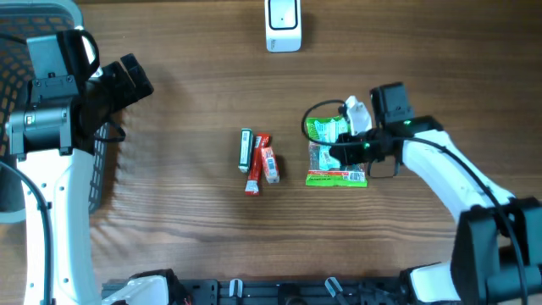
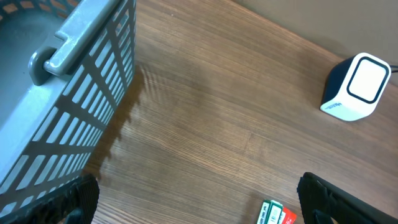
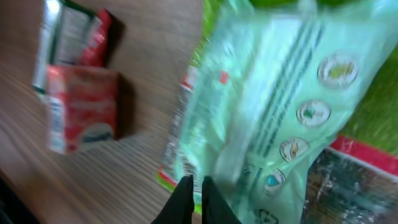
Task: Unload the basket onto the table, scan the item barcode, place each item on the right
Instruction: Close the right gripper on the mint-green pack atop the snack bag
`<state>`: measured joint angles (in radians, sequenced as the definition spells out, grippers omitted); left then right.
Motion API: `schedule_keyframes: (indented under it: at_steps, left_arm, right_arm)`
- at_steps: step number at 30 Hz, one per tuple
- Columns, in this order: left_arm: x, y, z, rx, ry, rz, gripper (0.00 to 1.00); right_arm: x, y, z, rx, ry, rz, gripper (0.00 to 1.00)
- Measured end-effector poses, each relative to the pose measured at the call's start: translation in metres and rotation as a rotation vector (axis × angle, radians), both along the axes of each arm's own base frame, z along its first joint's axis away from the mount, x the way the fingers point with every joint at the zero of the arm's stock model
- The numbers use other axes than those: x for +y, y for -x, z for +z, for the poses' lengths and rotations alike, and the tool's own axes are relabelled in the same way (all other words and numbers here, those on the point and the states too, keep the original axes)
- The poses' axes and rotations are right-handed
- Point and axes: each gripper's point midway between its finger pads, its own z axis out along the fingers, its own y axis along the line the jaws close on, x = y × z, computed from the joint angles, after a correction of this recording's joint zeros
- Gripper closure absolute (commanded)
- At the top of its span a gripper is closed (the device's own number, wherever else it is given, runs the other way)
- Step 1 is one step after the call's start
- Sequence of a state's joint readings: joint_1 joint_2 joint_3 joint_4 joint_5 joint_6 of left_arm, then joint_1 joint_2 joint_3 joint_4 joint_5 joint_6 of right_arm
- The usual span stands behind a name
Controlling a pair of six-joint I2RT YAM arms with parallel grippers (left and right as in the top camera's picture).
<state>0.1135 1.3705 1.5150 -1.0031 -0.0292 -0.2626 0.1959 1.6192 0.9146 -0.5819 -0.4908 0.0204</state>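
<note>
We see the brown wood-grain table (image 1: pixel 195 85) evenly and brightly lit from overhead, with no glare and only short, soft shadows. In the left wrist view, the grey slatted plastic basket (image 2: pixel 74 93) throws a pale striped shadow onto the table just right of its wall. The right wrist view is badly blurred. The green translucent plastic packet (image 3: pixel 280 93) is smeared and sheeny across the right of the frame, and the small red packets (image 3: pixel 81 109) at upper left are soft.

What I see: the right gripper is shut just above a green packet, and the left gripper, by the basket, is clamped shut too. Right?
Not quite. The left gripper is open: the left wrist view shows its fingers wide apart, nothing between them, beside the basket. The right gripper is shut just above the green packet.
</note>
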Motion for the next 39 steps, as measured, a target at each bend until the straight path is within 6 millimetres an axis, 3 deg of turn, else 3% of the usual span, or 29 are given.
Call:
schedule_keyframes:
  at_steps: [2, 6, 14, 16, 19, 21, 24, 27, 32, 39]
  left_arm:
    - [0.0, 0.0, 0.0, 0.0, 0.0, 0.0, 0.0]
    - [0.0, 0.0, 0.0, 0.0, 0.0, 0.0, 0.0]
    - [0.0, 0.0, 0.0, 0.0, 0.0, 0.0, 0.0]
    - [0.0, 0.0, 0.0, 0.0, 0.0, 0.0, 0.0]
    - [0.0, 0.0, 0.0, 0.0, 0.0, 0.0, 0.0]
    - [0.0, 0.0, 0.0, 0.0, 0.0, 0.0, 0.0]
    - [0.0, 0.0, 0.0, 0.0, 0.0, 0.0, 0.0]
    - [0.0, 0.0, 0.0, 0.0, 0.0, 0.0, 0.0]
    - [0.0, 0.0, 0.0, 0.0, 0.0, 0.0, 0.0]
    - [0.0, 0.0, 0.0, 0.0, 0.0, 0.0, 0.0]
  right_arm:
    - [-0.005, 0.003, -0.012, 0.02, 0.028, -0.018, 0.94]
    - [-0.016, -0.004, -0.018, 0.011, 0.105, -0.084, 0.95]
    - [-0.017, -0.007, -0.006, 0.041, 0.113, -0.113, 0.76]
    - [-0.013, -0.012, 0.004, 0.038, 0.096, -0.114, 0.79]
    - [-0.006, -0.021, 0.023, 0.004, 0.051, -0.108, 0.93]
    - [-0.004, -0.021, 0.026, -0.001, 0.04, -0.106, 0.95]
    - [-0.005, -0.02, 0.023, 0.0, 0.04, -0.109, 0.95]
    - [-0.007, -0.014, 0.008, -0.001, 0.045, -0.111, 0.95]
    - [-0.009, -0.004, -0.019, -0.011, 0.035, -0.112, 0.85]
    - [-0.004, 0.006, -0.013, 0.052, 0.012, -0.099, 0.67]
